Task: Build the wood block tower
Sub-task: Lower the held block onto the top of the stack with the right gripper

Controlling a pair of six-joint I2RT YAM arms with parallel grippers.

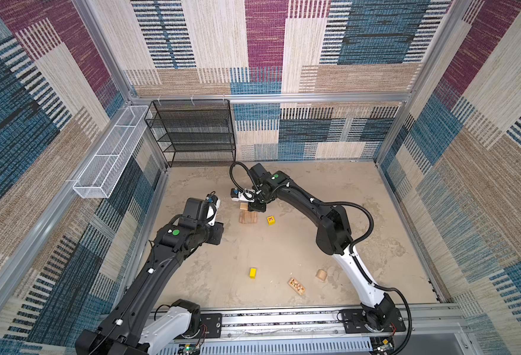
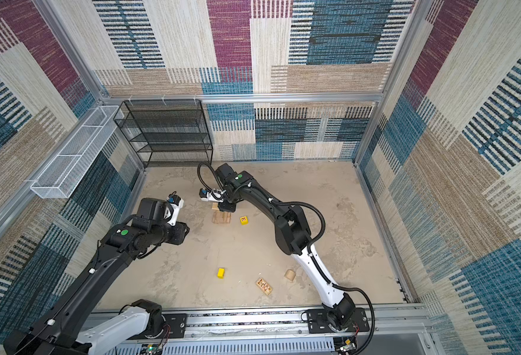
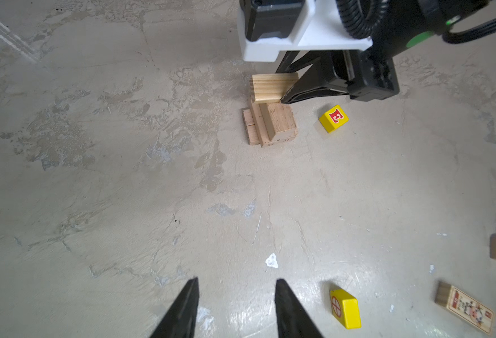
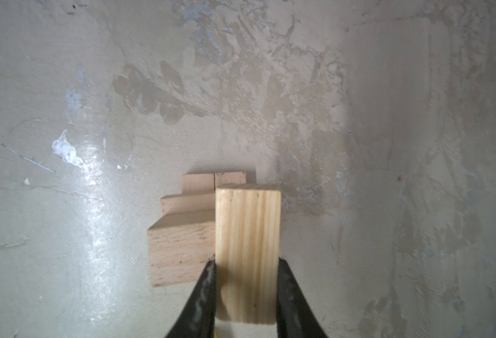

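Observation:
The tower (image 1: 248, 217) (image 3: 270, 125) is a low stepped stack of tan wood blocks on the floor, seen in both top views (image 2: 221, 218). My right gripper (image 4: 246, 262) (image 1: 254, 207) is shut on a pale tan oblong block (image 4: 246, 234) (image 3: 273, 87), held just over the stack (image 4: 182, 248); whether they touch I cannot tell. My left gripper (image 3: 236, 281) is open, nothing between its fingers, well short of the stack. Loose on the floor lie a yellow red-lettered block (image 1: 271, 220) (image 3: 333, 118), a yellow block (image 1: 252, 272) (image 3: 345, 308), a dark-patterned block (image 1: 296, 285) and a rounded tan piece (image 1: 321, 275).
A black mesh shelf (image 1: 194, 132) stands against the back wall at the left. A white wire basket (image 1: 108, 153) hangs on the left wall. The arms' mounting rail (image 1: 284, 319) runs along the front edge. Patterned walls close in the floor on three sides.

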